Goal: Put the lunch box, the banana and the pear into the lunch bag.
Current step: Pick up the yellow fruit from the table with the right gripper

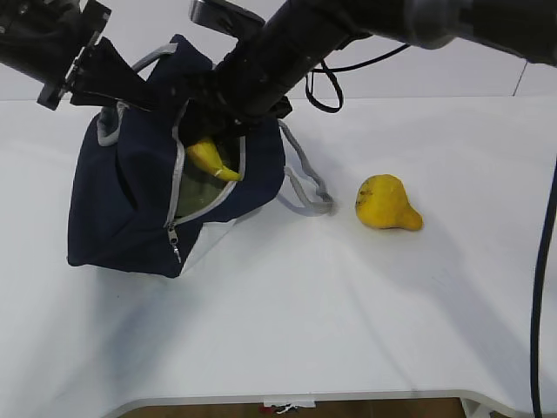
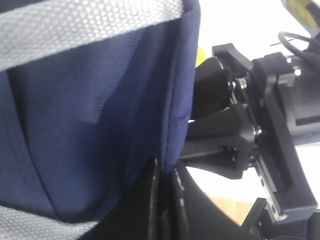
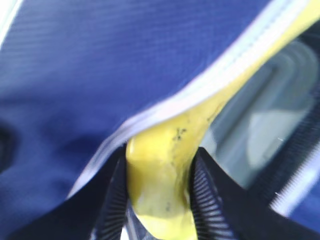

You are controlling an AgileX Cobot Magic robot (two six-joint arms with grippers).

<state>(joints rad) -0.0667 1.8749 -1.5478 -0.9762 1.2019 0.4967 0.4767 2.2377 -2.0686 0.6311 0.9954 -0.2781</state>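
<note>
The right hand pinches the banana, its long axis slanting tip-down into the lunch bag.

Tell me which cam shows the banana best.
Right wrist view: the banana crosses the frame, clamped in the right gripper at the lunch bag opening. The exterior view shows only part of it; the left wrist view shows just a sliver.

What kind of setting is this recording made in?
Probably a lab or test bench, not a home kitchen: a bare white table against a plain white wall, two black robot arms, and only staged items, a lunch bag, banana and pear.
</note>
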